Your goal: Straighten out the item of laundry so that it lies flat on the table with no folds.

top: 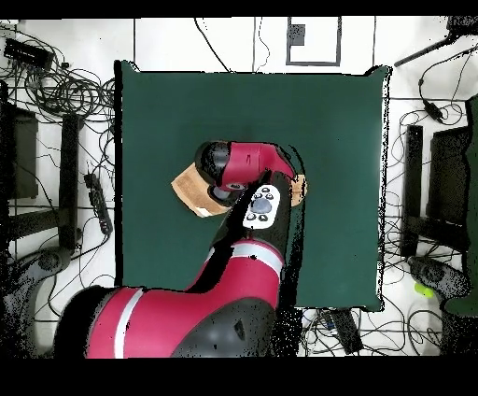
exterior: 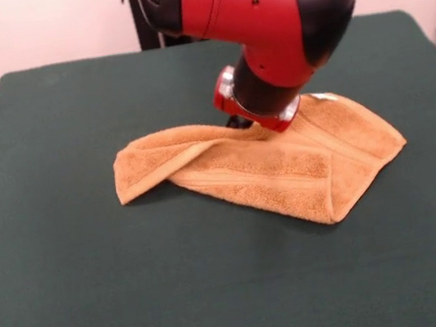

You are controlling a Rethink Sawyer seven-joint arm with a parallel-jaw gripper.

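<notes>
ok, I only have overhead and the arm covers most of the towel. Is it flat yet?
Observer: No. In the front view the towel is folded: its picture-left end is doubled over into a flap.
Operator: rest of it?
Observer: The picture-right part lies fairly flat on the table, with a stripe band showing.
Operator: tool on it?
Observer: The wrist sits low over the towel's far edge. The tool is mostly hidden behind it, so I cannot tell whether it grips the cloth.
</notes>
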